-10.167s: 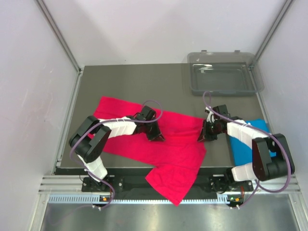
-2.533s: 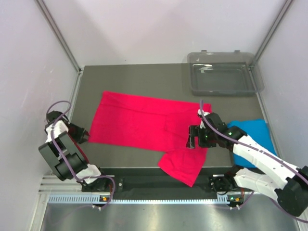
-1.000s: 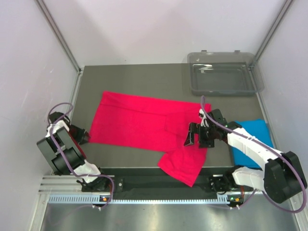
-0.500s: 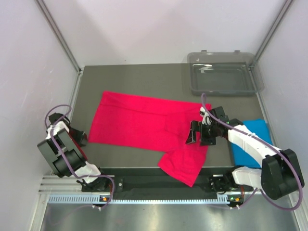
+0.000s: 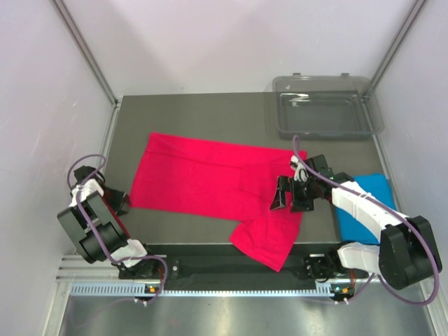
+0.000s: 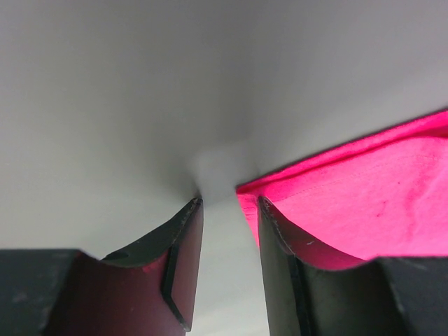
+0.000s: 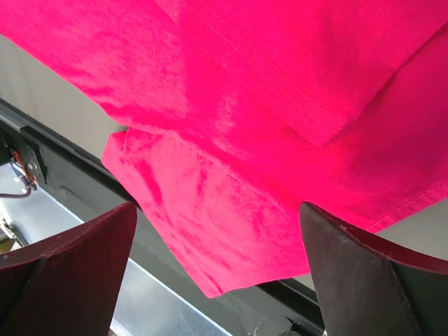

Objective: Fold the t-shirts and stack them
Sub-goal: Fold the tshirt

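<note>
The crimson-pink t-shirt (image 5: 203, 178) lies flat across the table's middle, and a flap (image 5: 266, 241) of it hangs over the near edge. The sky blue t-shirt (image 5: 381, 186) lies at the right, partly under my right arm. My right gripper (image 5: 288, 199) hovers wide open over the pink shirt's right end (image 7: 231, 119), holding nothing; in the right wrist view the gripper (image 7: 217, 206) frames the hanging flap. My left gripper (image 5: 120, 203) sits at the shirt's left edge. In the left wrist view the gripper (image 6: 227, 203) is open and empty, with the pink corner (image 6: 336, 210) just past the right finger.
A clear grey plastic tray (image 5: 325, 129) stands at the back right corner. White walls close in on both sides. The table's near edge (image 5: 210, 246) runs just in front of the arm bases.
My right gripper has risen slightly over the pink shirt's right end. The left arm has moved far out to the shirt's left edge. The pink shirt has shifted right and back, and less of it hangs over the near edge.
</note>
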`<state>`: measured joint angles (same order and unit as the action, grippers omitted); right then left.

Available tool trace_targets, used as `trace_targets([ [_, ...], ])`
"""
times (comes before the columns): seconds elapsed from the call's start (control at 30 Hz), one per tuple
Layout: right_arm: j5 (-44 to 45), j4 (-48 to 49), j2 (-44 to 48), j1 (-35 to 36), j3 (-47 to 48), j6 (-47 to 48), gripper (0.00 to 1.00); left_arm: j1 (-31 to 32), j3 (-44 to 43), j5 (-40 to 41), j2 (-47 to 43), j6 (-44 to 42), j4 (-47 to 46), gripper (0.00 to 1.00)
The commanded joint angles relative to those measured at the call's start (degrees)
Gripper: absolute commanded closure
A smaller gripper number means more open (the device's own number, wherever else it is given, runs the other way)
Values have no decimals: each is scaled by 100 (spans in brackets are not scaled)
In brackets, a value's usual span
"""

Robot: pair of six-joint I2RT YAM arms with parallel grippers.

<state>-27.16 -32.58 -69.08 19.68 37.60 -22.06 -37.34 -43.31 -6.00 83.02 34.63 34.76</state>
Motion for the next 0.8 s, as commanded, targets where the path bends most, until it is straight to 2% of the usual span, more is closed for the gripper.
trace_targets([
  [0.0, -97, 103, 140, -52, 89, 36, 0, 130, -37, 19, 65, 0, -22, 57],
  [0.23, -79, 138, 316, -52, -104, -61, 0, 289, -46, 125, 354, 114, -233, 57],
  [0.43, 140, -38, 632, -61, -218, -342, 0, 289, -107, 363, 372, -9, -294, 63],
  [0.5, 255, -326, 527, -61, -236, -439, 5, 289, -81, 310, 390, -18, -330, 69],
  [0.57, 351, -424, 536, -44, -297, -518, 17, 280, -29, 161, 399, -27, -400, 78],
  [0.77, 878, -644, 852, 105, -736, -1053, 19, 289, 130, -137, 355, 8, -628, 95],
])
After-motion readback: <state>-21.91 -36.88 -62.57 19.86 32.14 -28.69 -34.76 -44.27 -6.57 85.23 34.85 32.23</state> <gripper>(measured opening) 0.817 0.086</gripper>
